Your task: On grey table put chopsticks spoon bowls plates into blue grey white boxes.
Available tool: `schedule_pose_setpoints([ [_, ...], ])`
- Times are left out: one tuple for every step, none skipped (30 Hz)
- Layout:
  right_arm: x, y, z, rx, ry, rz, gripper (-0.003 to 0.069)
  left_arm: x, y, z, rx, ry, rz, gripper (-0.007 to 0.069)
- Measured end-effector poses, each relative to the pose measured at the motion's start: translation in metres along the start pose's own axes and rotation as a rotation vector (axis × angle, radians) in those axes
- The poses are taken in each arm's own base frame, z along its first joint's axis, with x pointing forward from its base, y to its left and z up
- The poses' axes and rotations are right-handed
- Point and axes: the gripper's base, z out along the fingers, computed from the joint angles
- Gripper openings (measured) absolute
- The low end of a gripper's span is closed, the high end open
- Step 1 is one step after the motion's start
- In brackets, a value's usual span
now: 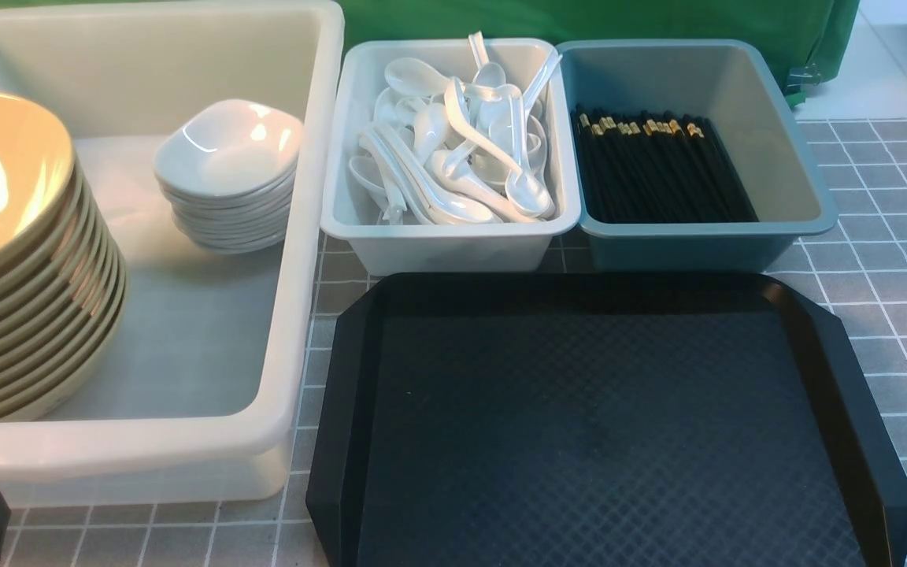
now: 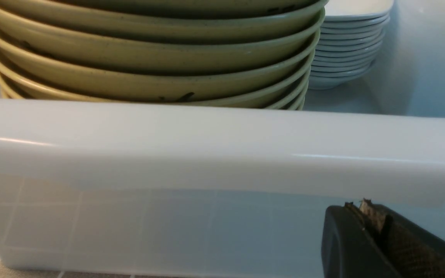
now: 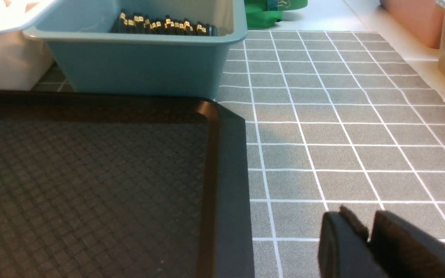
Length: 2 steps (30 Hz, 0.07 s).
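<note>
1. The grey table [image 1: 886,260], ruled in white squares, ran back to a green cloth [image 1: 595,20] behind the bins.
2. Nearest the camera, the black tray [image 1: 603,425] lay bare, with nothing on it to sort.
3. The left gripper [image 2: 369,216] sat low outside the white tub [image 2: 222,143], just beside its front wall, its jaws pressed together on nothing.
4. The right gripper [image 3: 369,231] hovered over bare table beside the tray's edge; only a narrow gap showed between its jaws, and nothing was held there.
5. Inside the tub, the bowls [image 1: 20,260] stood stacked on the robot's left, with the plates [image 1: 229,177] piled further back.
6. Beyond the tray, the spoons [image 1: 461,150] lay heaped in the pale grey-white box [image 1: 453,244].
7. Next to it on the right, the chopsticks [image 1: 658,169] lay in a row in the teal-blue box [image 1: 705,244].
8. Judged from this, the sorting looked finished or between rounds; the next move probably called only for parking both arms, or waiting for new tableware on the tray.
</note>
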Motion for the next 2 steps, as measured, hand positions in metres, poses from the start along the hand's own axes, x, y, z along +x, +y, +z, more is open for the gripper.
schedule_pose_setpoints([
  [0.0000, 0.0000, 0.0000, 0.000, 0.000, 0.000, 0.0150, 0.0000, 0.0000, 0.0000, 0.000, 0.000, 0.001, -0.0010],
  [0.0000, 0.0000, 0.0000, 0.000, 0.000, 0.000, 0.0151, 0.0000, 0.0000, 0.0000, 0.000, 0.000, 0.001, -0.0010],
])
